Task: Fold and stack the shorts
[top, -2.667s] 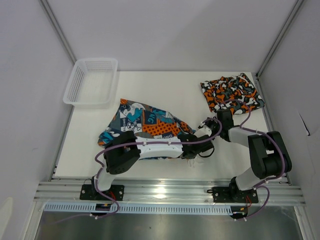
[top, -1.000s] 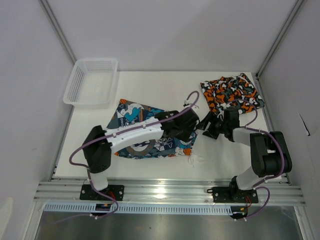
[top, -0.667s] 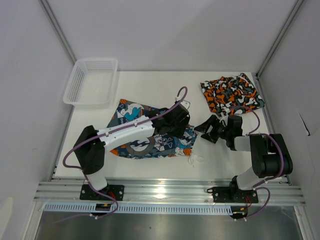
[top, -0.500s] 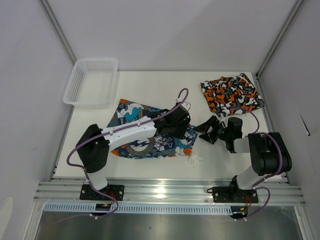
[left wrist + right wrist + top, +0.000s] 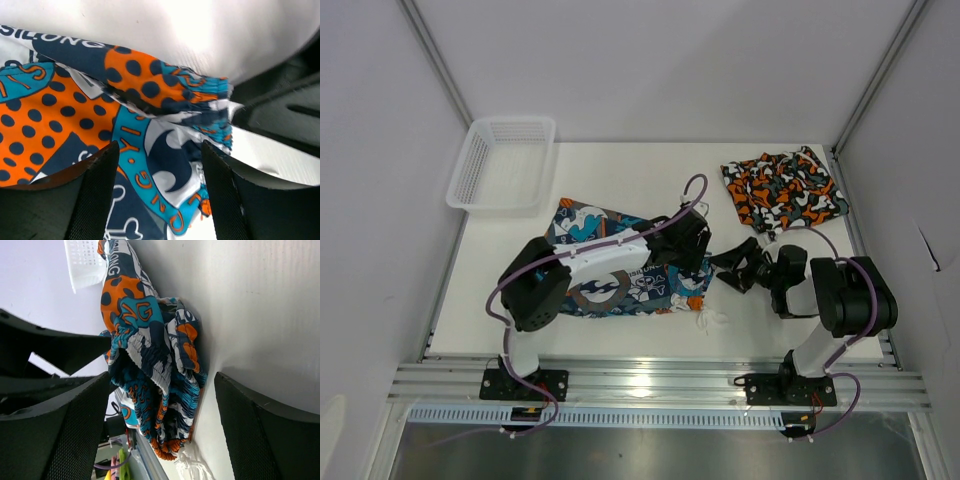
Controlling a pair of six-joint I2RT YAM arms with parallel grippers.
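Cartoon shorts (image 5: pixel 610 275) lay bunched at 8 o'clock on the table (image 5: pixel 650 180); camouflage shorts (image 5: pixel 782 187) at 2 | left gripper (image 5: pixel 157 165) spread, empty, above the waistband (image 5: pixel 200 85) | right gripper (image 5: pixel 728 272) spread, empty, at its 3 o'clock | judged best: pinch both layers squarely, fold flat.

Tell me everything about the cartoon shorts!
The soft blue-teal, orange and white cartoon-print fabric shorts lie folded over and rumpled on the white table, left of centre. Orange patches have dark dots; the waistband is gathered elastic, with a white drawstring trailing out. The left arm's open tool hovers over them.
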